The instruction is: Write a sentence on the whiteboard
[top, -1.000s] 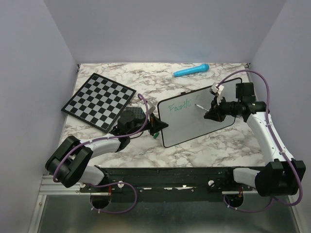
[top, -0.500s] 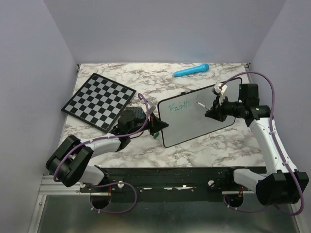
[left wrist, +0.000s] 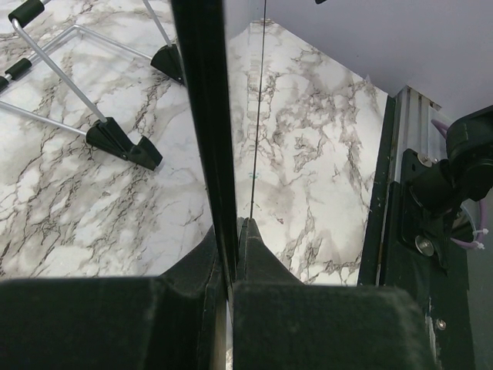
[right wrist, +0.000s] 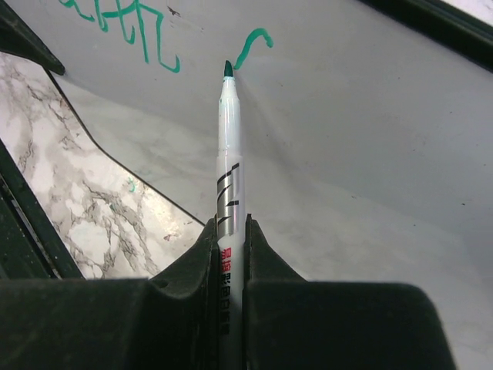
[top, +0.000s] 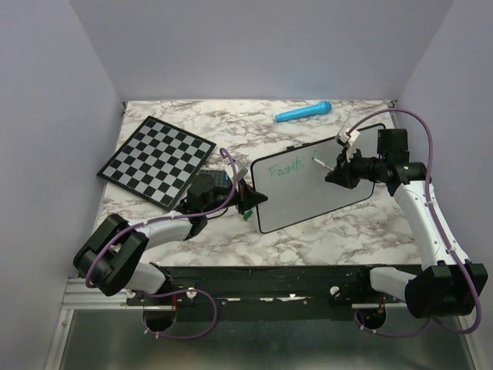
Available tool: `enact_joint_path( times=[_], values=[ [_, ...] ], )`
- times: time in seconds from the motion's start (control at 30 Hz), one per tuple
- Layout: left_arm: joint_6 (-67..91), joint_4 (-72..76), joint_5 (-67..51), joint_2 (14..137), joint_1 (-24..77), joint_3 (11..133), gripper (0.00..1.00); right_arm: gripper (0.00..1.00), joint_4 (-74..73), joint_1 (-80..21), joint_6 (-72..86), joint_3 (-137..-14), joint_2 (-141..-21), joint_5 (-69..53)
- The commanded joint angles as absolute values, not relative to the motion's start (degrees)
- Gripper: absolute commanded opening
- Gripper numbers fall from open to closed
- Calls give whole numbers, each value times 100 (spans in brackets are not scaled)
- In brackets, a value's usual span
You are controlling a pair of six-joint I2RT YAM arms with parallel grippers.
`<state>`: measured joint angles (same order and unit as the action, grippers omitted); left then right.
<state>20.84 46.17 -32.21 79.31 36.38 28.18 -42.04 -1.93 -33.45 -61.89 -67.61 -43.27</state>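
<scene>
At the left of the marble table, the chessboard [top: 156,160] lies untouched. Beside it, the left gripper [top: 248,200] is clenched on the left edge of the whiteboard [top: 308,202], by which the board is steadied. At the board's upper left the sentence [top: 281,169] is begun: one teal word is written, and a small hook stroke [right wrist: 254,45] stands to its right. Over the last second the right gripper [top: 343,176] has been carried up the board, away from its near edge, so that the tip of the marker [right wrist: 229,139] is brought to the hook's lower end. A second word is judged barely started, and most of the writing remains. The marker is clamped between the right fingers [right wrist: 185,262], with its tip well ahead of them and touching or almost touching the board.
</scene>
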Motion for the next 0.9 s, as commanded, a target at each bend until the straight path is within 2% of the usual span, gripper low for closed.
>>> enact_joint_path(
  times=[0.0,0.87],
  values=[
    [1556,4061,-3190,8112,3604,2821,0,0,-4087,-220,-3278,-6398,-6794,-4236],
    [1459,3946,-3287,8086,3472,2856,0,0,-4464,-220,-3594,-6144,-6978,-4034]
  ],
)
